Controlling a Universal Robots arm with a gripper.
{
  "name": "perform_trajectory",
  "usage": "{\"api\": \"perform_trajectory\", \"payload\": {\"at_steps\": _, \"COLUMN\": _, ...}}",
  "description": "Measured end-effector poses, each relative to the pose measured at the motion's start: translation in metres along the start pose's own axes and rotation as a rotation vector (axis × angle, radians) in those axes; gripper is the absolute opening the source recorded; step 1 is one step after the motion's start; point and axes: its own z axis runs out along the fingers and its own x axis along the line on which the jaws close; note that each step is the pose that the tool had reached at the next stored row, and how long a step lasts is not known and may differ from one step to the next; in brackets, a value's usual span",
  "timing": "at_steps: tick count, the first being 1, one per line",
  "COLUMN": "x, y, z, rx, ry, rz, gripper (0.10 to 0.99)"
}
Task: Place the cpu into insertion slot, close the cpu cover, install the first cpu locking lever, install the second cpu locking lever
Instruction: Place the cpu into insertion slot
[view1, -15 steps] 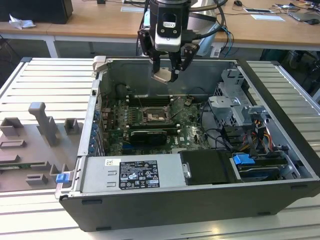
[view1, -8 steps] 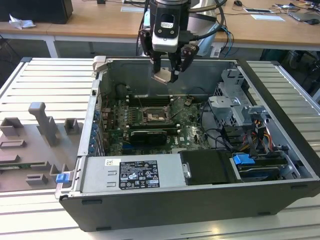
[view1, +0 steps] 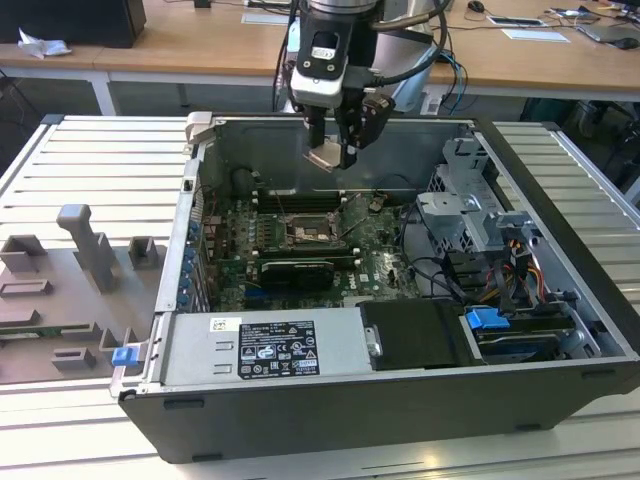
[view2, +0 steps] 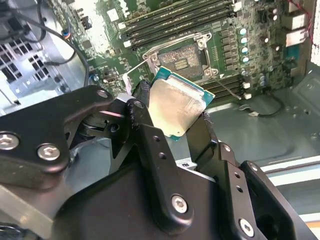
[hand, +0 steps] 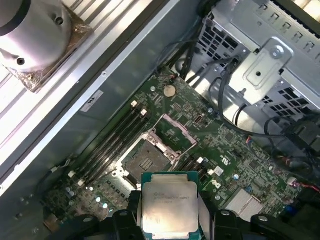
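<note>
Slatted grey bench (view1: 60, 160) carries an open computer case (view1: 300, 420). Above its green board (view1: 385, 265) hangs the gripper (view1: 332, 150), its fingers (view2: 141, 95) clamped on opposite edges of the cpu (hand: 169, 205). The insertion slot (hand: 145, 161) lies below the cpu, still apart from it, with the cpu cover (hand: 176, 131) swung up beside it.

Straight below the pincer (view1: 333, 150), which clamps the cpu (view1: 326, 158), the air down to the insertion slot (view1: 305, 232) is open, with the cpu cover (hand: 176, 131) swung up off one side of the socket. Just beyond the pincer rises the case wall (view1: 262, 150), and the memory slots (view1: 300, 197) lie low between that wall and the socket. Well off toward the exterior view's right, the drive cage (view1: 468, 205) and loose cables (view1: 425, 270) crowd the case.
</note>
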Motion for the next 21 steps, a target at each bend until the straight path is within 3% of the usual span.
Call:
{"api": "perform_trajectory", "payload": {"at_steps": 14, "x": -0.0002, "y": -0.0012, "z": 0.0145, "rx": -0.004, "ry": -0.0224, "rz": 0.264, "gripper": 0.537}}
{"api": "perform_trajectory", "payload": {"at_steps": 21, "x": 0.0, "y": -0.0025, "z": 0.0352, "rx": -0.004, "ry": -0.0234, "rz": 0.273, "gripper": 0.537}}
